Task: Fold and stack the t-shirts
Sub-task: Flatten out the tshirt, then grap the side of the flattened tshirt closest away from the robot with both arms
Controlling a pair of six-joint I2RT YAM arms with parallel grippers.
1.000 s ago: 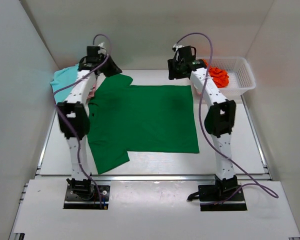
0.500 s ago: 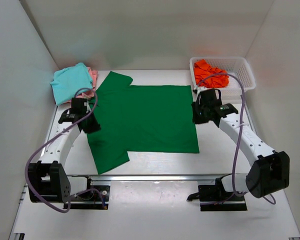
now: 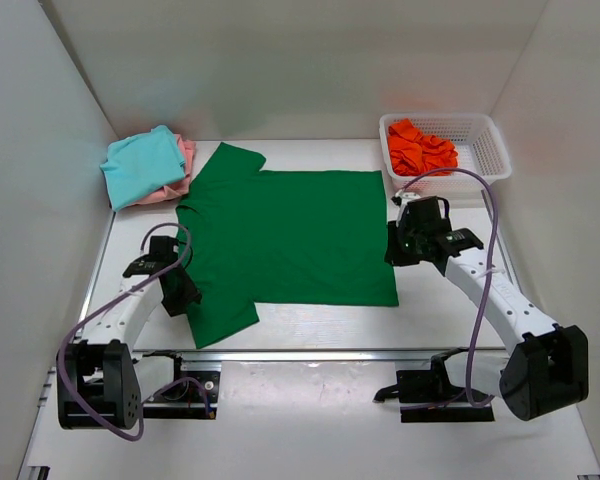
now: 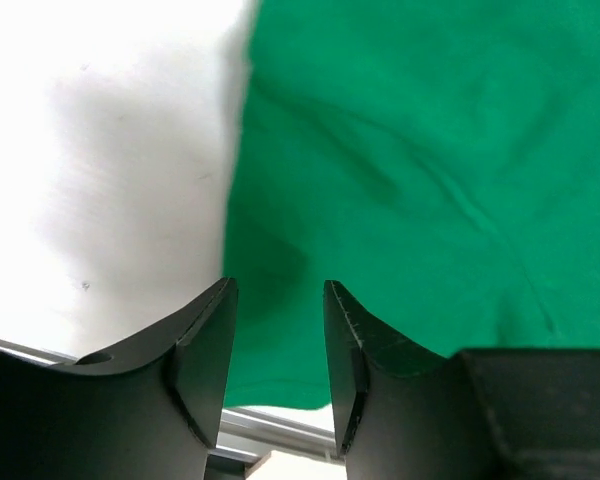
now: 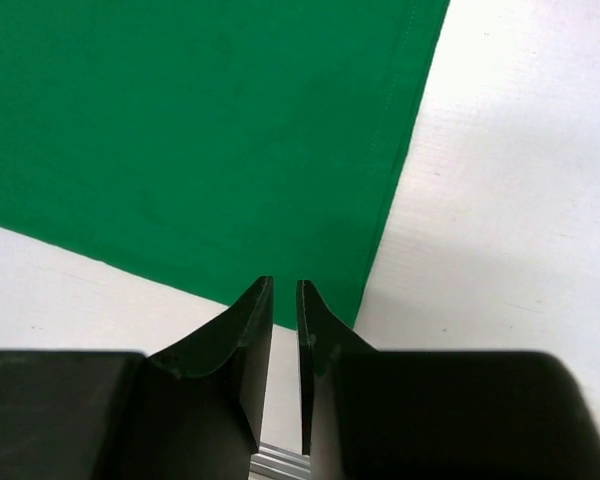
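Over the table, top view: green shirt lies spread flat on table, sleeves toward the left arm, straight hem toward the right arm.
Other shirts: teal shirt piled on pink shirt at the far left corner; orange shirt bunched in basket, far right.
Left arm pose: folded low, elbow back by its base, forearm reaching forward; left gripper sits at the outer edge of the near sleeve.
Right arm pose: elbow swung out to the right, forearm angled inward; right gripper sits at the hem edge.

Left wrist view, left gripper: jaws partway apart, nothing between them, pointing down.
Under it: green shirt fills the right side; the cloth edge runs down just left of the gap, with bare table beyond.
Cloth surface: shallow soft creases and one seam line.

Right wrist view, right gripper: jaws only a thin slit apart, nothing in the slit.
Under it: green shirt, its stitched hem running down to a corner just right of the fingertips; table on both open sides.

Handling (judgement): light, limp, not fragile; it will drape and drag and won't hold a shape when lifted; some friction on the table.
Where to hold (judgement): pinch at edges, one layer plus hem. Sleeve edge for the left, hem corner for the right. The right jaws look too narrow to take cloth as they stand.
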